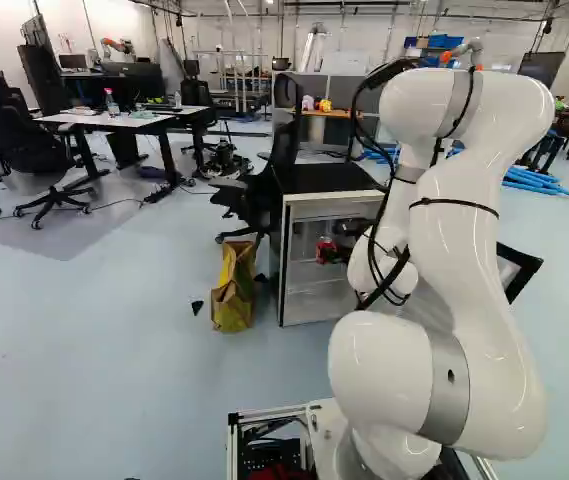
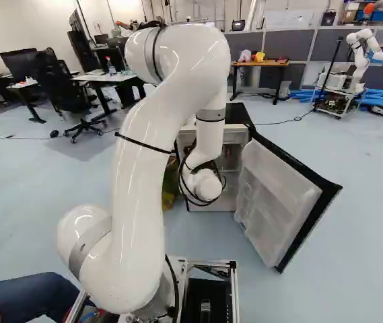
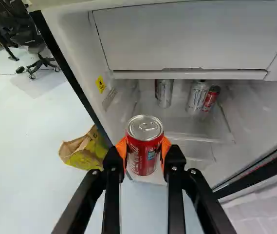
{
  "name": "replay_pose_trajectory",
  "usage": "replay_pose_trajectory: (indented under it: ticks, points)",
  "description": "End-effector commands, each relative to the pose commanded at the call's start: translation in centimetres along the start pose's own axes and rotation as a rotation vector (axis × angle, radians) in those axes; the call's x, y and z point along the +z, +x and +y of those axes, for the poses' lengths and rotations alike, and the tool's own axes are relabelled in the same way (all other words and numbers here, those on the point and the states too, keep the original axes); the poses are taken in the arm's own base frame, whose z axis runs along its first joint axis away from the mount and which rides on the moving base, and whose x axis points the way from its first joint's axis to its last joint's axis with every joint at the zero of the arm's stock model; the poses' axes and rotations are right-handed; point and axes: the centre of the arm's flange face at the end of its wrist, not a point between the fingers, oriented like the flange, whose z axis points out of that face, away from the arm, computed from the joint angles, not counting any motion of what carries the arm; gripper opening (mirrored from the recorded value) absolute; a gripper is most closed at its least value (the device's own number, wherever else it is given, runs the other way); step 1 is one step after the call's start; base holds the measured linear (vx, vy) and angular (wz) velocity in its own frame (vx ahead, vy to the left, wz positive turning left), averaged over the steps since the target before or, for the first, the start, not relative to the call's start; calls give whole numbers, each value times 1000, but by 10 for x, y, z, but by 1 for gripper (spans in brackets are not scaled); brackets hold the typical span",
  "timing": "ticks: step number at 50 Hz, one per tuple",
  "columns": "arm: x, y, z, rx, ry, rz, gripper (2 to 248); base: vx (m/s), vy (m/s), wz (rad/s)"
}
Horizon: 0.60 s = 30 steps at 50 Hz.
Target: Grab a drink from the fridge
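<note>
In the left base view my gripper (image 1: pixel 342 248) is at the front of the open fridge (image 1: pixel 309 302), partly hidden by the arm. The wrist view shows the gripper (image 3: pixel 144 152) shut on a red drink can (image 3: pixel 144 155), orange pads pressing its two sides. The can stands upright between them, its silver lid showing. Beyond it, inside the fridge, two silver cans (image 3: pixel 164 92) (image 3: pixel 197 96) and a smaller red can (image 3: pixel 211 99) are on a shelf (image 3: pixel 187 126), below a white panel (image 3: pixel 187 39).
The fridge door (image 2: pixel 279 195) stands swung wide open at the fridge's right. A yellow bag (image 1: pixel 232 290) is on the floor by its left side, with an office chair (image 1: pixel 259 195) behind. Another robot (image 2: pixel 356 64) stands farther back. A person's leg (image 2: pixel 26 299) is close at the base's left.
</note>
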Motion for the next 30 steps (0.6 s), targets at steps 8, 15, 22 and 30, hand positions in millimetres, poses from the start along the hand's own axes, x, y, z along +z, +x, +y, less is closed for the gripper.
replay_pose_trajectory:
  ticks: [8, 15, 22, 30]
  points:
    - [-5, 8, -2, -9, -3, 12, 91, 0, 0, 0]
    - [-10, 16, -3, -17, -6, 22, 91, 0, 0, 0]
    - [-15, 23, -4, -25, -10, 33, 91, 0, 0, 0]
    - [-21, 31, -6, -34, -14, 45, 91, 0, 0, 0]
